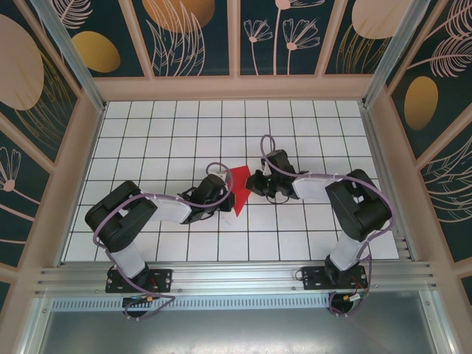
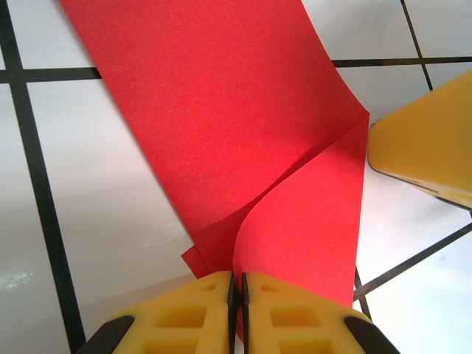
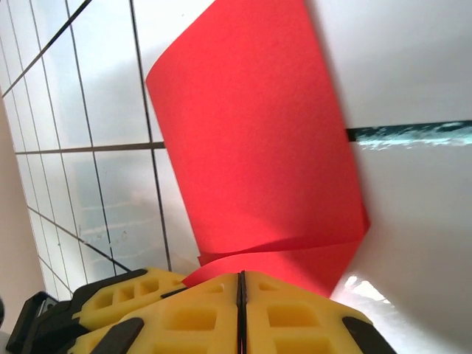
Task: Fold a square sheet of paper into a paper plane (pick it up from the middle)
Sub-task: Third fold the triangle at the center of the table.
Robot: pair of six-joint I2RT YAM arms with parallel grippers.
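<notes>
The square sheet of paper (image 1: 240,189) is bright red and lies folded over on the white tiles between my two grippers. In the left wrist view one layer of the paper (image 2: 221,125) lies flat while another curls up into my left gripper (image 2: 237,284), which is shut on its near edge. My right gripper (image 3: 240,276) has its jaws pressed together at the edge of the paper (image 3: 258,147), and no red shows between them. From above, the left gripper (image 1: 223,194) and the right gripper (image 1: 253,183) stand at opposite sides of the sheet.
A yellow fingertip (image 2: 428,144) of the right gripper pokes in beside the paper's fold corner. The left gripper's yellow fingers (image 3: 122,299) lie just left of my right fingers. The tiled table (image 1: 162,133) is ringed by wooden-framed walls (image 1: 74,140).
</notes>
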